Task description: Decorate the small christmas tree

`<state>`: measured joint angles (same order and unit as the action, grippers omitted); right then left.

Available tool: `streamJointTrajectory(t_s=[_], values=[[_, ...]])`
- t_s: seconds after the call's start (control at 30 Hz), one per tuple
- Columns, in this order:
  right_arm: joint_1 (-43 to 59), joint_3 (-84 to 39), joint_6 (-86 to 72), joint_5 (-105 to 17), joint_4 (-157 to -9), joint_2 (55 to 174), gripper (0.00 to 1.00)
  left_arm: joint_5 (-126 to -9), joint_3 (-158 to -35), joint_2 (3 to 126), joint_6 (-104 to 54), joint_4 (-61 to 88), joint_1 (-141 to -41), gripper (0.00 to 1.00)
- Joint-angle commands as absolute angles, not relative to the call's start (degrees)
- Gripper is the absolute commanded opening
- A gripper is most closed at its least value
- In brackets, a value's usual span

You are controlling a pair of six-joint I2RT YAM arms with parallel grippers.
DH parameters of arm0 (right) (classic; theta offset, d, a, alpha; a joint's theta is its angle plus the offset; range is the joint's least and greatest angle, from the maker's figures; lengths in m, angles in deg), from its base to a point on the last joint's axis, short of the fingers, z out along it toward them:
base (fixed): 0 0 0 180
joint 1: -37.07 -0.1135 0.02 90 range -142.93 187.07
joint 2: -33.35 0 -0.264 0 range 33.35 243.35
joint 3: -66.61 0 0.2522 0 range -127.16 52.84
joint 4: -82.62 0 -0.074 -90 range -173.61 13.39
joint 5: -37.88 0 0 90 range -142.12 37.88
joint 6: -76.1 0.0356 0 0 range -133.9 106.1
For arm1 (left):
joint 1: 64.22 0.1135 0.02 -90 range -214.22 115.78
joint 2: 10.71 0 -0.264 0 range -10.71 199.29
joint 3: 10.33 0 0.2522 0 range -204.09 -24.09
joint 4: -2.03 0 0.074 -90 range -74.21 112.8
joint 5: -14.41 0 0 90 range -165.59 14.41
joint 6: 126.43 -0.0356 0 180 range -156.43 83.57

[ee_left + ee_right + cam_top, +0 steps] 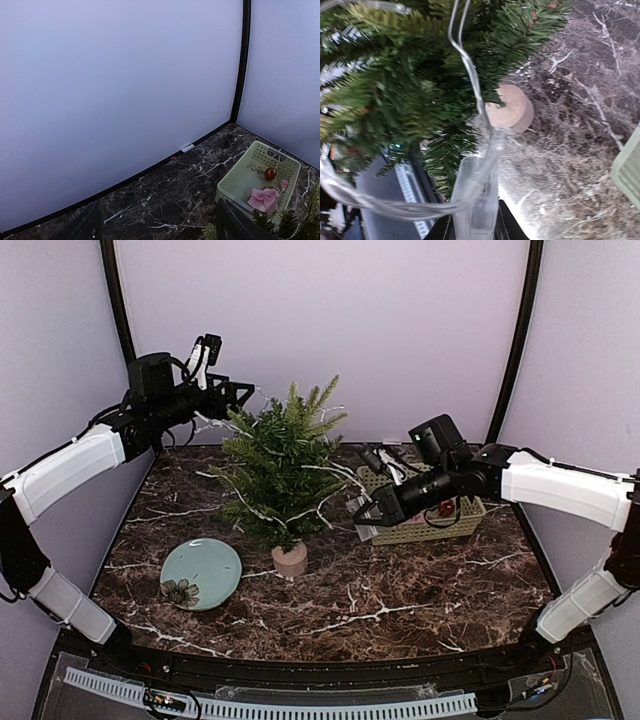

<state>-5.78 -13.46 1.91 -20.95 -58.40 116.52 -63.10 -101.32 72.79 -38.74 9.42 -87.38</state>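
At mid-table stands the small christmas tree [283, 465], half-wound in a light string [470, 75] whose clear end box [477, 200] the right gripper [476, 227] pinches narrowly at its right, while the left gripper [236, 395] gapes empty far-left; next, I'd reckon, tuck that end among the branches.

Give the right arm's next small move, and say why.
Probably lower and let go: the right end effector grips the light string's clear box beside the small christmas tree, near its pot, with the wire already running up into the branches.
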Motion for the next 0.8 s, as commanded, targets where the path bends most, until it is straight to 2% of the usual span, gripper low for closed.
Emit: streamJointTrajectory(t_s=[0.0, 0.1, 0.27, 0.5, 0.77], values=[[-6.8, -16.6, 7.5, -15.6, -61.0, 116.2, 0.26, -63.8, -100.2, 70.1, -39.0, 7.8, -87.7, 0.79], [-6.8, -17.0, 8.4, -14.4, -60.5, 116.0, 0.24, -64.1, -99.8, 69.8, -39.3, 7.7, -87.7, 0.79], [-6.8, -18.4, 7.3, -15.6, -57.6, 115.7, 0.14, -64.7, -99.0, 69.5, -39.5, 7.1, -87.7, 0.79], [-6.8, -20.6, 7.3, -14.7, -54.1, 115.2, 0.17, -64.7, -98.9, 69.5, -39.8, 6.6, -87.7, 0.79], [-6.9, -15.1, 19.3, -8.5, -66.2, 114.1, 0.15, -64.7, -98.7, 69.6, -39.4, 6.0, -87.7, 0.79]])
